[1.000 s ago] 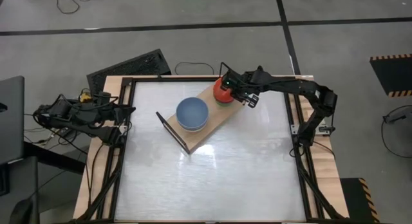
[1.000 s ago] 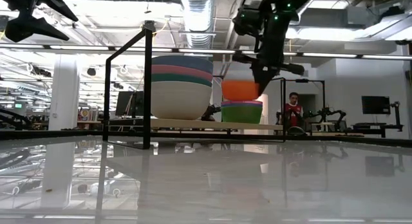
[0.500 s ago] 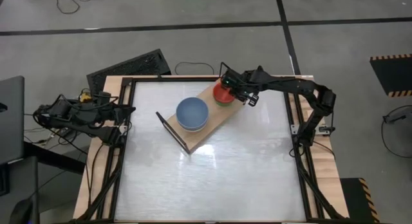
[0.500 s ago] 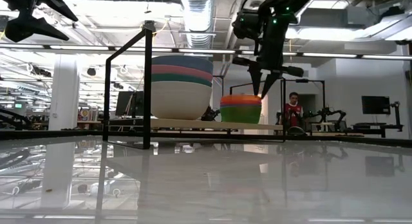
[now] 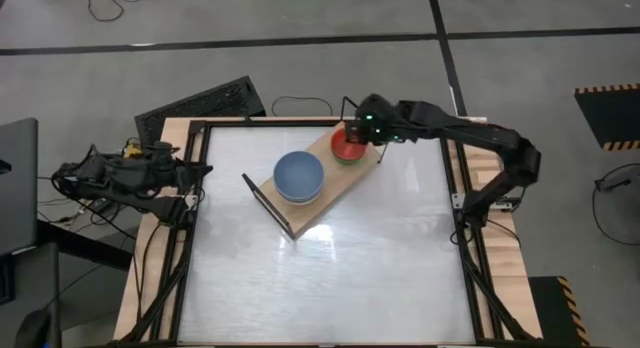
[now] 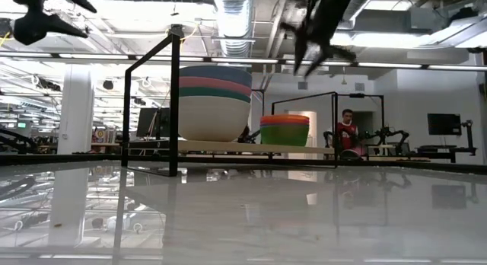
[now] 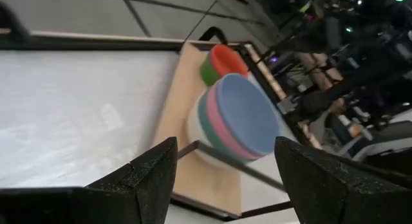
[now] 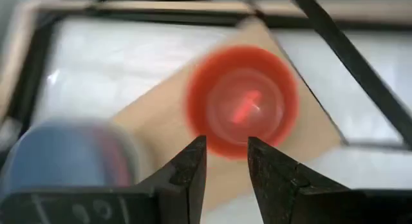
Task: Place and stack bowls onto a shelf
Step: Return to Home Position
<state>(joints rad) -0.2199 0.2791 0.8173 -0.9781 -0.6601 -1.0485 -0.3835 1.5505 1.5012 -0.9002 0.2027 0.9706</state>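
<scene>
The right gripper (image 8: 226, 143) hangs in the air directly over the small stack (image 6: 284, 130), well clear of it, fingers spread apart with nothing between them. In its wrist view the orange-red bowl (image 8: 241, 102) that tops this stack sits just ahead of the fingertips, mouth up. The stack stands at the far end of the shelf (image 5: 340, 178), a light wooden board lying at an angle on the white table (image 5: 330, 278). From the side the small stack shows green at the bottom, a magenta band above it and orange on top; how many bowls sit between them cannot be told. Next along the board, apart from the small stack, stands the large stack (image 6: 214, 105). It has four bowls: white at the bottom, then teal, then pink, then blue-grey on top. That makes two stacks on one shelf, with one black wire frame (image 6: 174, 105) at the near end and another at the far end. Farther off, the left gripper (image 7: 225, 143) waits over the table's left edge, its fingers wide apart and holding nothing. In the room behind the table one person (image 6: 348, 132) in a red top shows.
</scene>
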